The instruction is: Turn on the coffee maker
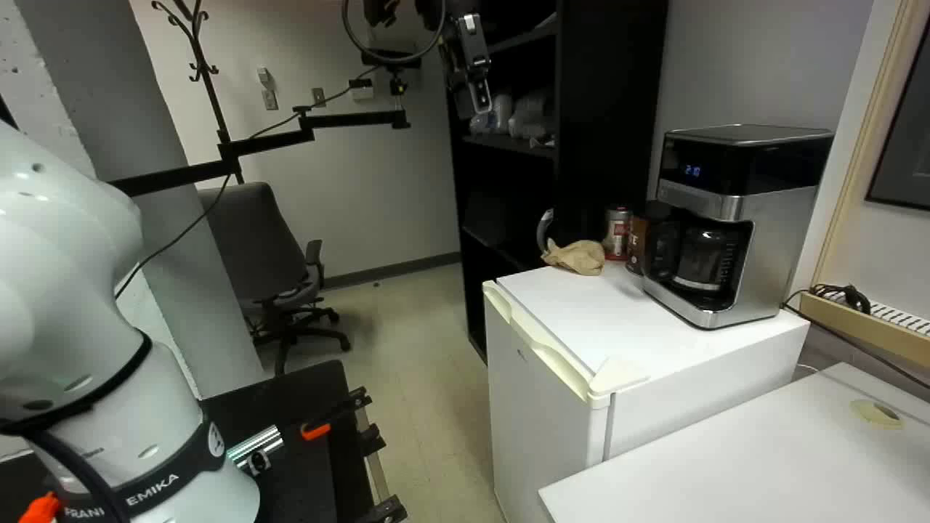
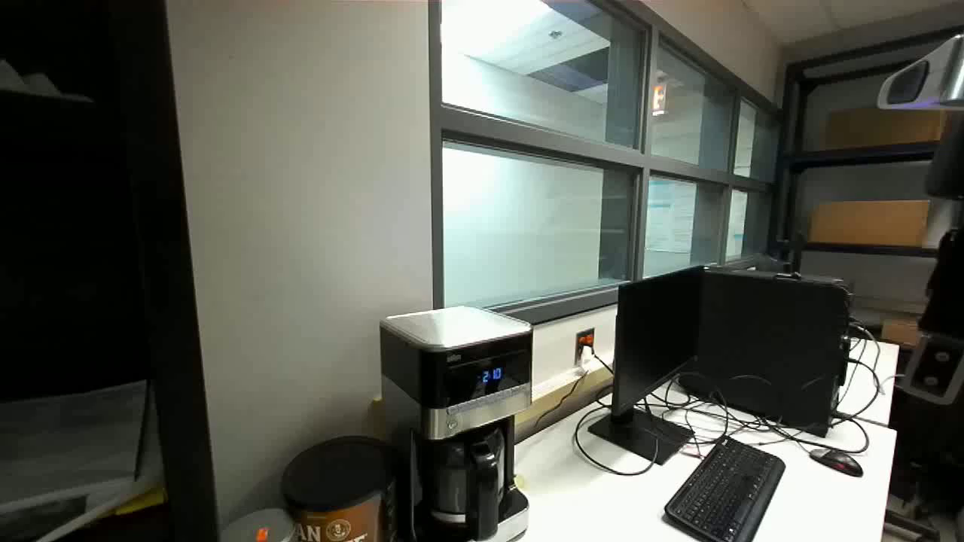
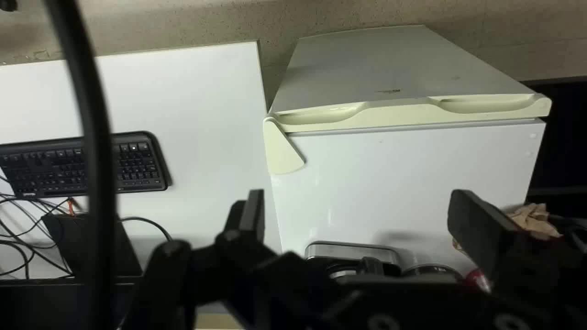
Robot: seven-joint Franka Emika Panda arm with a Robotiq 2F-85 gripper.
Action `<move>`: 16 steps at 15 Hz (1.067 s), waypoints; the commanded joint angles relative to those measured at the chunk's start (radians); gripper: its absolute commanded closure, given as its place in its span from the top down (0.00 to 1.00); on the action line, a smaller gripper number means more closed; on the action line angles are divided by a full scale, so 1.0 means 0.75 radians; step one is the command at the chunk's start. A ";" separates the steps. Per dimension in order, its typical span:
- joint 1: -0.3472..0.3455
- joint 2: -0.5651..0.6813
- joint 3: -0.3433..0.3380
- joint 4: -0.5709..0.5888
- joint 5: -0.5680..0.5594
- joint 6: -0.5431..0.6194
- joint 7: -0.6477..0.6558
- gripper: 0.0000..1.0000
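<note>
Coffee maker (image 1: 781,240): we see it on top of the white fridge (image 1: 574,309), at the end away from the fridge door (image 1: 541,414); it is black and silver, like a box, and stands up straight
Glass jug (image 1: 703,260): we see it in the low part of the coffee maker, on top of the fridge
Blue numbers (image 2: 491,375): we can read 2:10 on the coffee maker in both exterior views
Claw (image 3: 357,206): we see it up in the air, higher than the fridge and well apart from it; its two fingers (image 3: 479,229) stand wide apart, and between them in the wrist view we look down on the white fridge top; it hides part of the coffee maker there
Brown tub (image 1: 636,243): on the fridge, just beside the coffee maker; we see its black lid (image 2: 339,476) in an exterior view
Can (image 1: 617,234): silver and red, on the fridge, next to the brown tub
Crumpled tan thing (image 1: 577,257): on the fridge, near the can; we cannot tell if it is paper or cloth
Black shelf (image 1: 610,109): tall, just beside the fridge
White table (image 1: 763,457): just beside the fridge, on the side away from the black shelf
Keyboard (image 2: 727,488): black, on the white table, apart from the fridge
</note>
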 commanded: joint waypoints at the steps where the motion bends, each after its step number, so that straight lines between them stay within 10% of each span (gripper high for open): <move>1: 0.033 0.005 -0.028 0.003 -0.014 -0.004 0.011 1.00; 15: 0.018 0.279 -0.031 0.106 -0.212 0.122 0.012 1.00; 16: 0.022 0.324 -0.034 0.125 -0.243 0.130 0.008 0.75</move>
